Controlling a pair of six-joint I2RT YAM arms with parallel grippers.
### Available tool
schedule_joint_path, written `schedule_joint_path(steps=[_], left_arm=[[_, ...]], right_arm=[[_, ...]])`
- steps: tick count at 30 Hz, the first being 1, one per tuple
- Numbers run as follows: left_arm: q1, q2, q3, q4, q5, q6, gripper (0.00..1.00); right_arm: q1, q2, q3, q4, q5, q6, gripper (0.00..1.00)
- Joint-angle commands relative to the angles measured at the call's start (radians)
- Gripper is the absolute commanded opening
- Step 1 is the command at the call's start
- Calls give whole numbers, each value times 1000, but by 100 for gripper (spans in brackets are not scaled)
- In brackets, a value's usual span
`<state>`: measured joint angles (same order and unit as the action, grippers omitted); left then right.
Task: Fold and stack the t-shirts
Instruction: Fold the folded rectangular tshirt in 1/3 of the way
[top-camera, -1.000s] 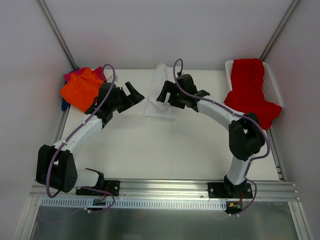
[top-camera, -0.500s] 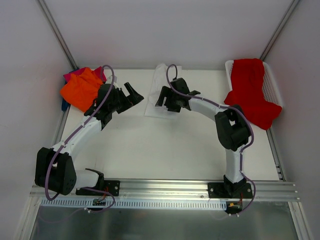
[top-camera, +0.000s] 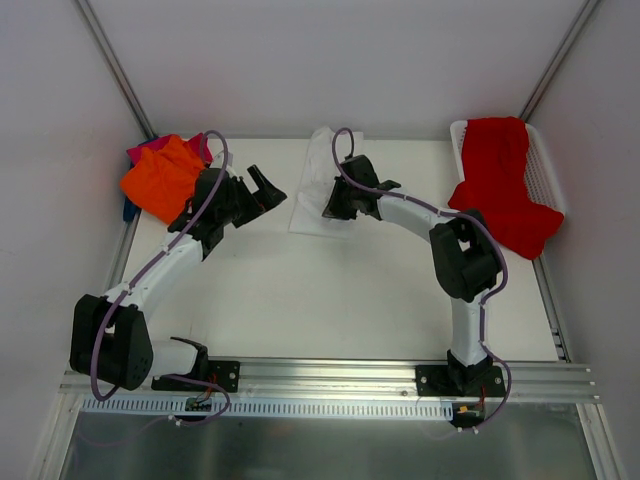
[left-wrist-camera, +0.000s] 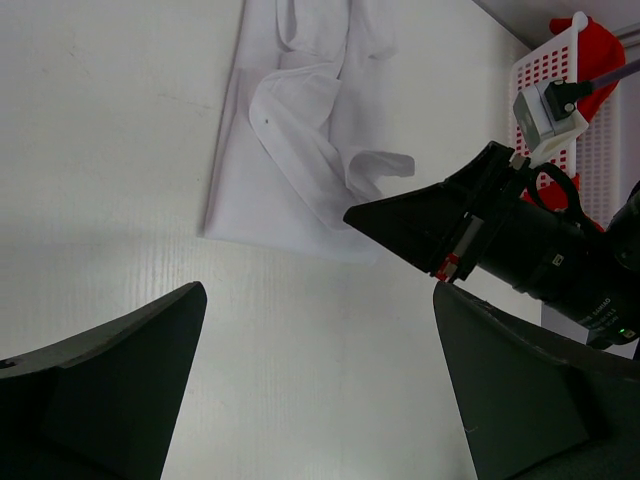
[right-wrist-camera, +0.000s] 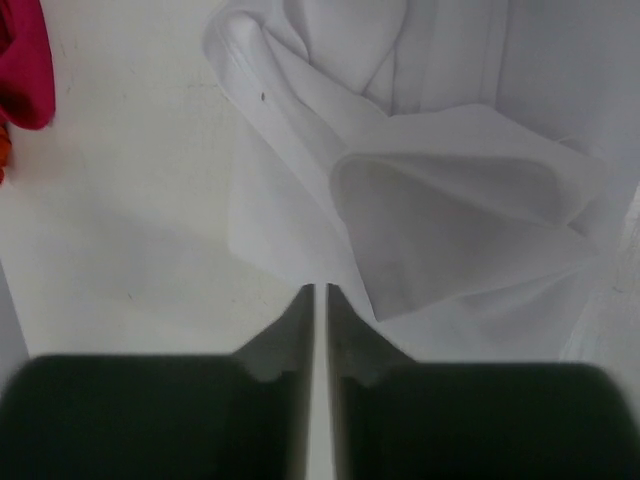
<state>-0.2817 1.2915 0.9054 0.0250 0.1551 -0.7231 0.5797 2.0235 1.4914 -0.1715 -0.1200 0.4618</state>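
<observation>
The white t-shirt (top-camera: 312, 205) lies crumpled at the back middle of the table, also in the left wrist view (left-wrist-camera: 300, 150) and the right wrist view (right-wrist-camera: 440, 200). My right gripper (top-camera: 333, 208) sits at its near right edge. Its jaws (right-wrist-camera: 320, 290) stand almost together. My left gripper (top-camera: 268, 185) hangs open to the left of the shirt, with only bare table between its fingers (left-wrist-camera: 318, 290). An orange t-shirt (top-camera: 160, 178) lies on a magenta one (top-camera: 150, 148) at the back left. The red t-shirt (top-camera: 500, 180) drapes over the basket.
A white mesh basket (top-camera: 545, 170) stands at the back right against the wall. Something blue (top-camera: 128, 210) peeks out under the orange pile at the table's left edge. White walls close in the back and both sides.
The right arm moved down toward the white shirt's edge, and its jaws closed from wide open to nearly together. The left arm held still, open.
</observation>
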Motion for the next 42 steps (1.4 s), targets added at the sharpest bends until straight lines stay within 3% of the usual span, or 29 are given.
schedule_joint_path(steps=[1,2,5,8,20,26,31,42], left_arm=[[13,5,-8,36,-2,17,99],[13,5,-8,38,-2,17,99],[13,9,-11,41,0,16,99],[12,15,-13,47,4,13,99],[15,31,-31,79,12,1,99],[13,42,-33,95,21,-2,99],[15,40,-39,98,23,1,99],[30,28,-63,99,17,8,99]], right_arm=[[-6,-2,44,-10,0,-11,10],[-6,-8,43,-16,0,-11,34],[-6,-43,32,-29,8,-20,80],[-4,-77,20,-42,29,-34,92],[34,-160,67,-236,172,-121,93],[51,-112,87,-260,212,-137,92],[57,-17,122,-255,197,-137,87],[60,-8,132,-252,221,-173,72]])
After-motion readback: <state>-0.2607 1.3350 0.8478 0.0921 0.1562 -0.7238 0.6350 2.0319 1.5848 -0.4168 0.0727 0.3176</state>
